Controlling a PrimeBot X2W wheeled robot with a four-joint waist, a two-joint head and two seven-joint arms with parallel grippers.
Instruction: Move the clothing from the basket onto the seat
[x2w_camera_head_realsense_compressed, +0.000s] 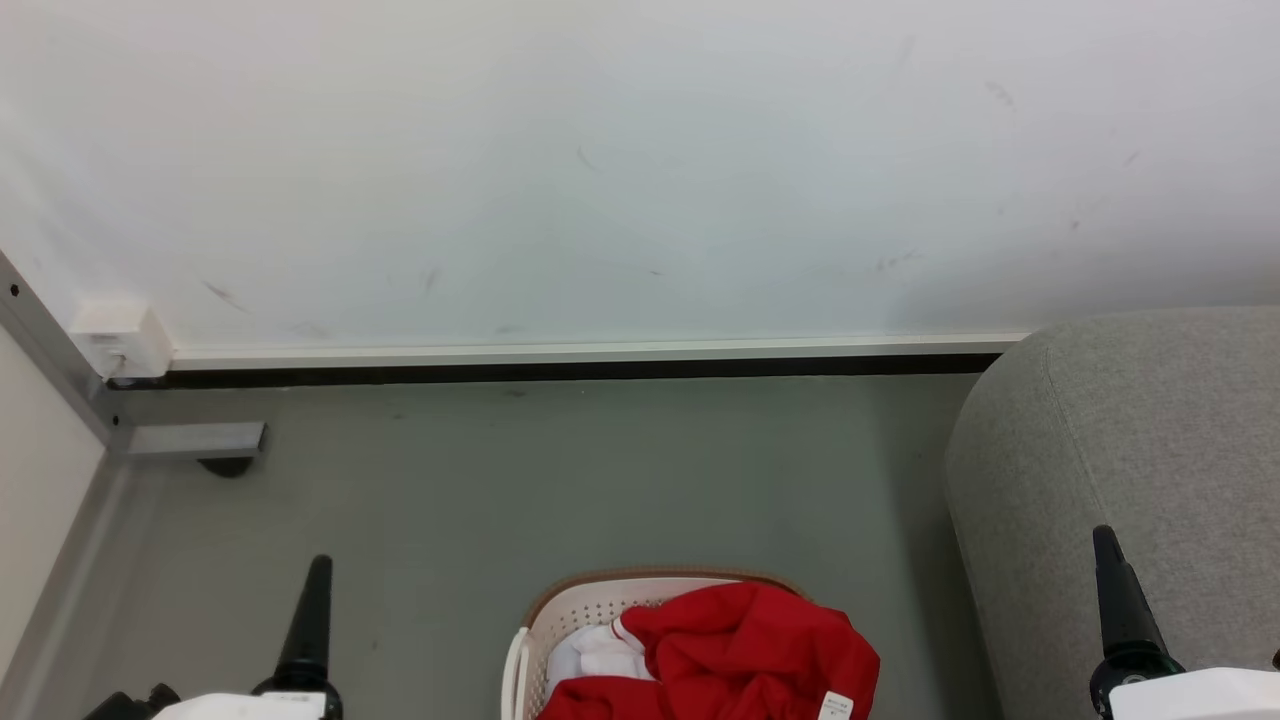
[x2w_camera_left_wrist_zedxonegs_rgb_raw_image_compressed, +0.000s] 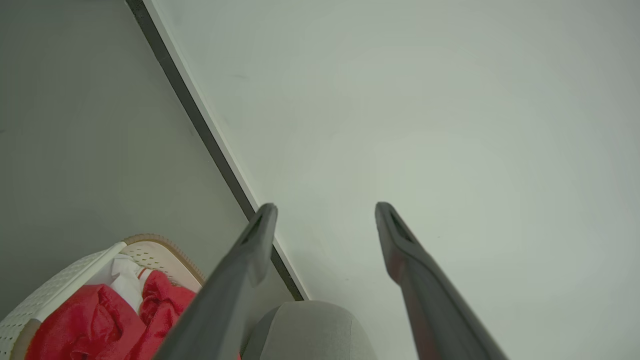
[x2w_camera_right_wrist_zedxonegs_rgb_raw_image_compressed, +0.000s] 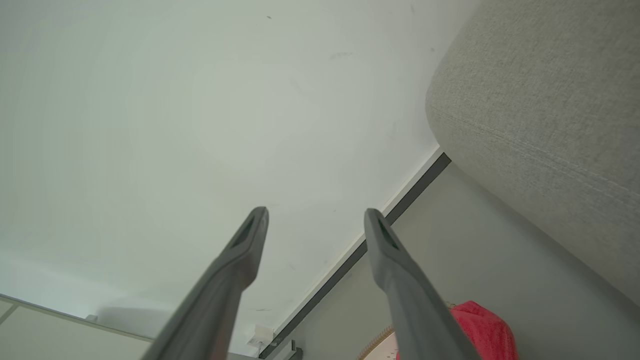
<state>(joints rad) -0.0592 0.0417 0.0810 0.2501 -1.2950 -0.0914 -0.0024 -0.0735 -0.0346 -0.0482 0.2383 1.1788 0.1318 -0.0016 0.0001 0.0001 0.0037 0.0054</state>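
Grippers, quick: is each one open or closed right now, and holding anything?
Left gripper: open, holding nothing.
Right gripper: open, holding nothing.

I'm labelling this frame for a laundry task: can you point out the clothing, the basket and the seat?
the clothing (x2w_camera_head_realsense_compressed: 745, 645), head view, on the heaped red fabric.
the basket (x2w_camera_head_realsense_compressed: 585, 607), head view, on its perforated white far wall.
the seat (x2w_camera_head_realsense_compressed: 1130, 430), head view, on the grey upholstery right of the seam.
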